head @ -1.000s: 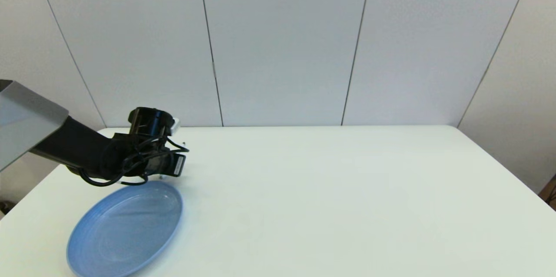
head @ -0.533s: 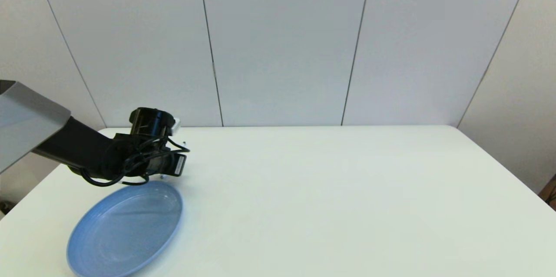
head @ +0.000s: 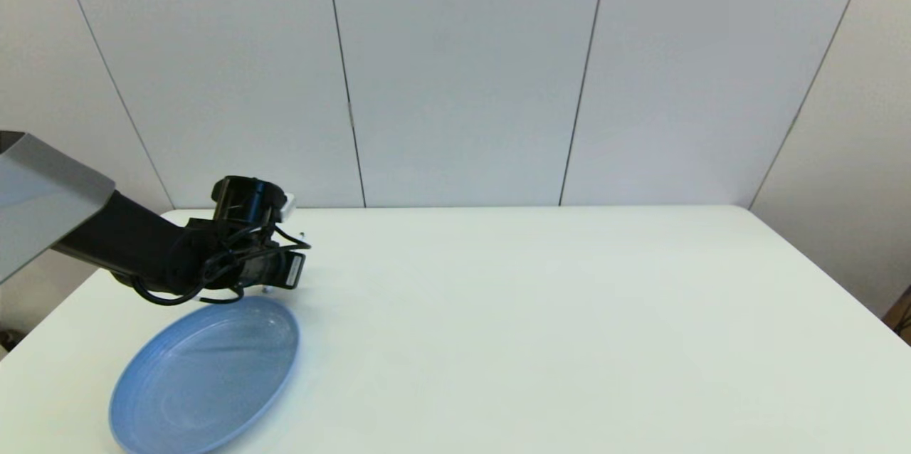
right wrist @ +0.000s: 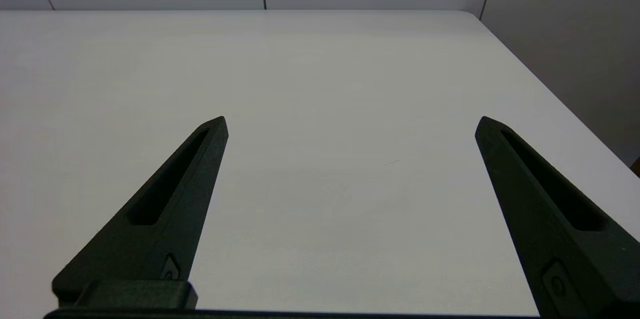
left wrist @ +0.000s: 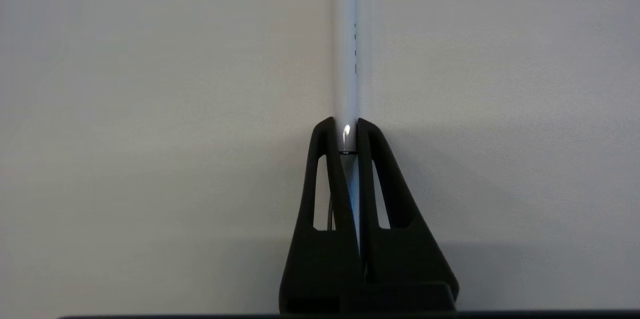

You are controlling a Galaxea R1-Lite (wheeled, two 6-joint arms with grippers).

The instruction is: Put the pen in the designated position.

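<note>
White table (head: pixel 541 312) fills the workspace, largest item present. Blue plate (head: pixel 203 376) is the landmark: sits at the table's near-left corner, nothing in it.

Left arm reaches in just behind the plate's far rim, wrist pitched down toward the tabletop. Left gripper (left wrist: pixel 345 126) has its fingers pressed together on the pen (left wrist: pixel 345 49), the white barrel pinched right at the fingertips and running straight out beyond them. Cannot tell from the wrist view whether the pen is off the surface or in contact with it. In the head view the pen is hidden by the wrist.

Right gripper (right wrist: pixel 350 124): fingers spread wide, nothing between them, parked over bare table well to the right of the plate; not in the head view.

Judgement: pen likely already set down, release next; the table just behind the plate is the likely target.

Risks:
- Barrel is thin and smooth, and the pinch is only at the tips, so it could swivel or slip out on lift.
- Release from height, and the pen could roll or bounce on the table.
</note>
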